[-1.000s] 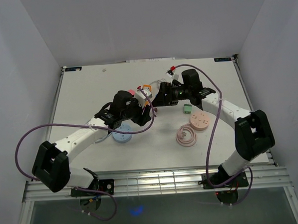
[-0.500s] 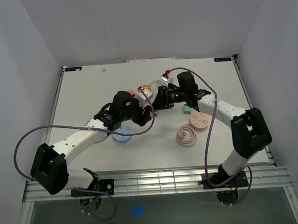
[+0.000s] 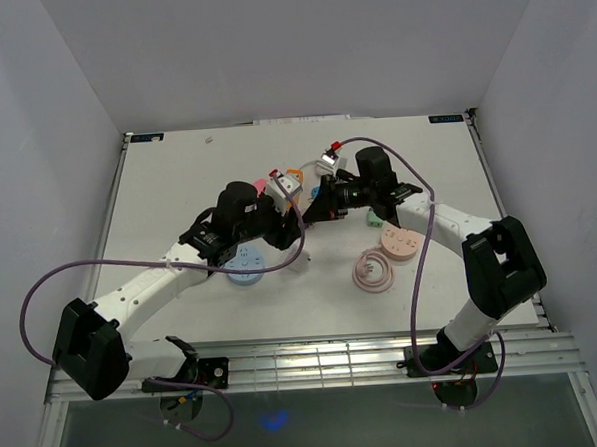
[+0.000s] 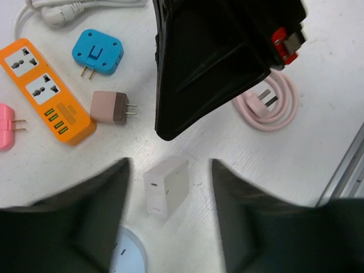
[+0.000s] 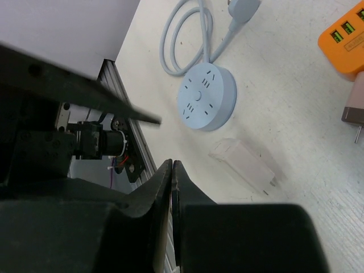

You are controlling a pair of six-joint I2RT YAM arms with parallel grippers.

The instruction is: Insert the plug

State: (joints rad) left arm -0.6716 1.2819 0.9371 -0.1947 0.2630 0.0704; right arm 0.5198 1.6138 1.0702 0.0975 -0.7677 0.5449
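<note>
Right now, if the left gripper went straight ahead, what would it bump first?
Probably the black right gripper, just ahead of the open fingers of the left gripper; depth is unclear.

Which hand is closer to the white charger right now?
Left. The left hand is open and tilted, high over the table and off to one side of the white charger. The right hand is shut on nothing, and the charger lies off to one side of it.
</note>
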